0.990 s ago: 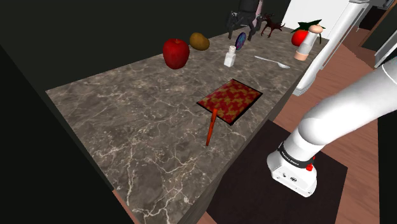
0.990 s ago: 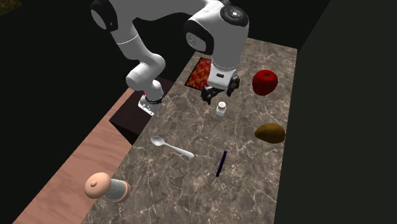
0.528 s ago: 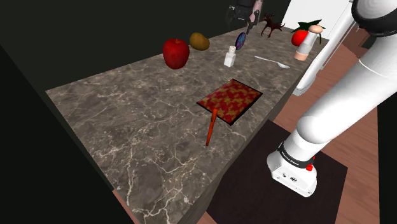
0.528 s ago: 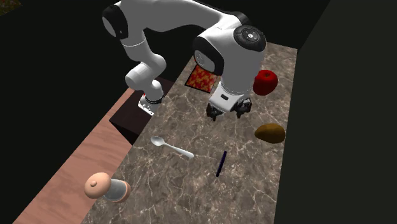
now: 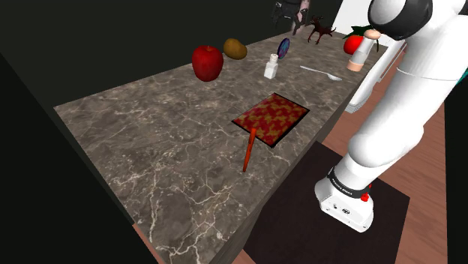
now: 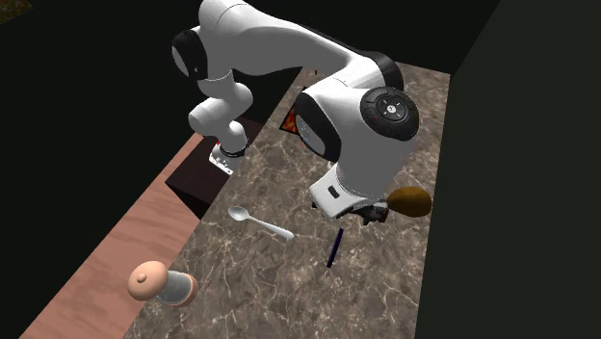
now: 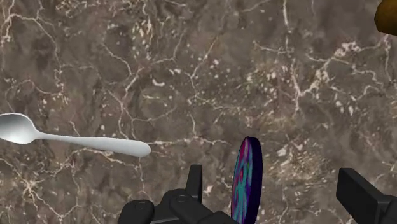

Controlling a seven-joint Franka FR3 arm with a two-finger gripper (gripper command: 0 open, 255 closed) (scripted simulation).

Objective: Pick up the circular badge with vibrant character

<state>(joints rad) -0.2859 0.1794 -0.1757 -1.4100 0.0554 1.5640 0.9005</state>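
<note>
Arm (image 6: 356,125): arched over the marble counter (image 7: 159,63), wrist pointing down. My gripper (image 7: 271,173): spread apart, grasping nothing. Colourful round badge (image 7: 247,181), one: on edge below my fingers, untouched. Spoon (image 7: 70,137), one. Potato (image 7: 388,16), one.

Dim, flat lighting throughout, with black areas around.

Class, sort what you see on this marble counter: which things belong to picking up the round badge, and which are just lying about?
Belongs to the job:
colourful round badge, standing on edge
gripper, open, fingers still above the badge, not touching it

Just lying about:
spoon
red apple
brown potato
white shaker
patterned mat
orange stick
</note>
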